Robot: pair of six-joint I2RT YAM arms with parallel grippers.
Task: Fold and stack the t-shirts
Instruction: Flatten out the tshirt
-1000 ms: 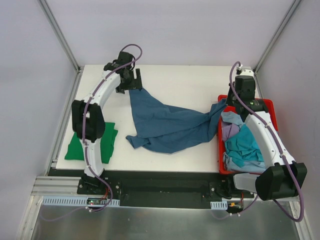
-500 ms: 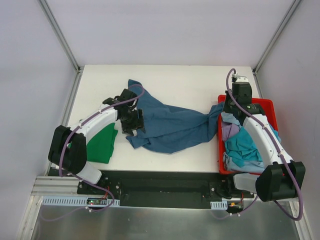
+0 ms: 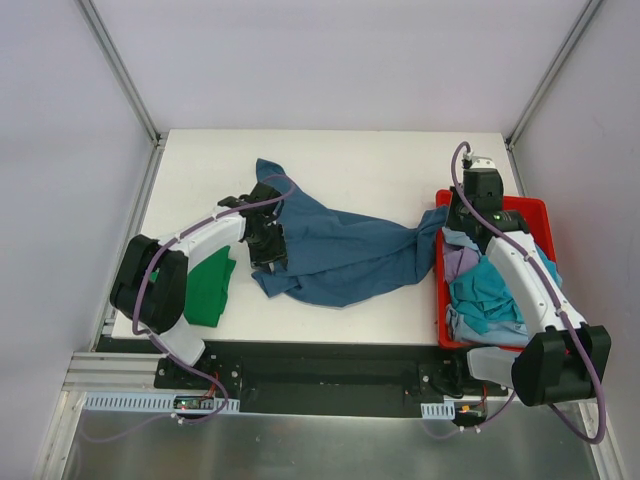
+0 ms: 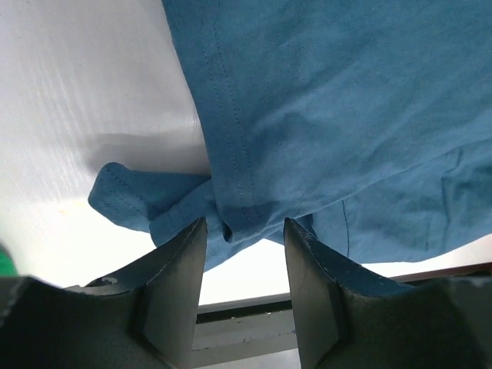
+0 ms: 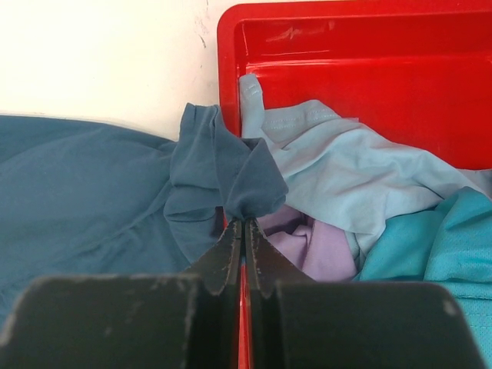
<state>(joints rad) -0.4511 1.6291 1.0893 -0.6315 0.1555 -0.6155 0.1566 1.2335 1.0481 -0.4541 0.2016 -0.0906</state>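
On the white bench (image 3: 380, 165) the dark teal-blue t-shirt (image 3: 340, 250) sprawls mid-frame, red bin (image 3: 537, 212) at right, green t-shirt (image 3: 208, 290) lower left; the right claw (image 5: 244, 223) pinches the blue one's right corner, the left claw (image 4: 244, 227) stands half-wide astride its left hem

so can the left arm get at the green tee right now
Probably yes: the green tee lies uncovered just beside the left gripper, whose jaws straddle the blue tee at its hem, not yet clamped.

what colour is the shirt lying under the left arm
Bright green. The t-shirt shows best in the top external view.
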